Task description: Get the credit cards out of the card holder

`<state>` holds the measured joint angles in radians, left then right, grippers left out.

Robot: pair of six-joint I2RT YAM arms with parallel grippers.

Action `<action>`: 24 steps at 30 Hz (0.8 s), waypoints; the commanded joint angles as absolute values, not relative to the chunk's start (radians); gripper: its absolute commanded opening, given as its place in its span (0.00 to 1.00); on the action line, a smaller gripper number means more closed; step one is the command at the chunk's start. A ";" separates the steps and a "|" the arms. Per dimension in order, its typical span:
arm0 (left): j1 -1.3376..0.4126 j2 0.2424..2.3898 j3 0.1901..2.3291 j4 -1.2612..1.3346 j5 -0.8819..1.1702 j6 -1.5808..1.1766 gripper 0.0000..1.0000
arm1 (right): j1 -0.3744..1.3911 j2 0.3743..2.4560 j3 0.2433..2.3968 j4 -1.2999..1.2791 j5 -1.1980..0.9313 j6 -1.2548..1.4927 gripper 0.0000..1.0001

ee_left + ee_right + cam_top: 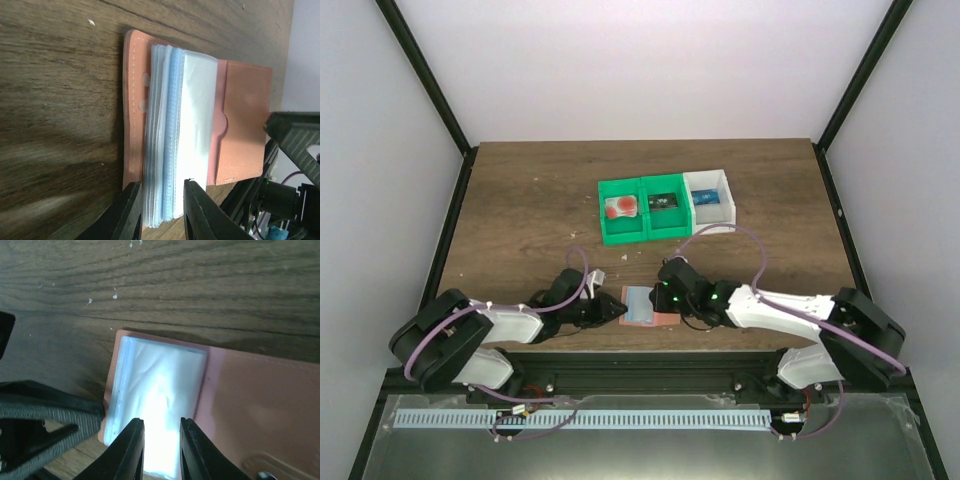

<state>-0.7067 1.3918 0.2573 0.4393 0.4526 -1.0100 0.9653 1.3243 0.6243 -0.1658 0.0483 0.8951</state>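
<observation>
The card holder (pixel 665 318) lies open on the table near the front edge, salmon-pink with a stack of clear blue-grey sleeves (pixel 170 150). My left gripper (pixel 617 308) is at its left end, jaws partly open, its fingertips (pixel 131 210) straddling the near end of the sleeve stack. My right gripper (pixel 665 298) is open, its fingers (pixel 132 452) low over the top white sleeve (pixel 160 390). No card shows in the sleeves. A pale credit card with a red blot (pixel 620 208) lies in the left green bin.
Two joined green bins (pixel 642 230) and a white bin (pixel 725 185) stand at the table's middle. The middle bin holds a dark card (pixel 663 202), the white bin a blue one (pixel 708 197). White crumbs lie on the wood (pixel 114 296).
</observation>
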 commanded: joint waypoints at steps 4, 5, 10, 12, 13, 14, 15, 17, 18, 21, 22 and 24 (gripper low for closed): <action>-0.702 1.367 0.232 0.499 0.468 -1.033 0.31 | 0.980 1.464 0.716 -0.178 0.063 0.878 0.23; -0.701 1.354 0.232 0.485 0.457 -1.028 0.33 | 0.980 1.478 0.718 -0.176 0.061 0.875 0.22; -0.695 1.301 0.237 0.424 0.410 -1.000 0.41 | 0.979 1.505 0.695 -0.179 0.097 0.886 0.15; -0.691 1.295 0.241 0.407 0.403 -0.989 0.43 | 0.979 1.507 0.675 -0.163 0.105 0.886 0.12; -0.690 1.295 0.242 0.403 0.401 -0.983 0.45 | 0.979 1.509 0.660 -0.151 0.104 0.885 0.11; -0.690 1.297 0.242 0.402 0.401 -0.979 0.45 | 0.979 1.511 0.646 -0.137 0.101 0.885 0.10; -0.689 1.302 0.241 0.404 0.401 -0.978 0.46 | 0.977 1.514 0.632 -0.124 0.097 0.888 0.10; -0.688 1.313 0.235 0.420 0.408 -0.981 0.47 | 0.976 1.525 0.607 -0.098 0.082 0.895 0.10; -0.688 1.321 0.230 0.430 0.412 -0.984 0.47 | 0.976 1.527 0.595 -0.087 0.075 0.902 0.09; -0.689 1.345 0.227 0.465 0.431 -0.994 0.48 | 0.974 1.527 0.548 -0.048 0.072 0.926 0.07; -0.690 1.354 0.226 0.476 0.434 -0.995 0.48 | 0.974 1.526 0.536 -0.035 0.067 0.928 0.07; -0.688 1.379 0.221 0.534 0.449 -1.005 0.48 | 0.974 1.526 0.521 -0.005 0.055 0.926 0.07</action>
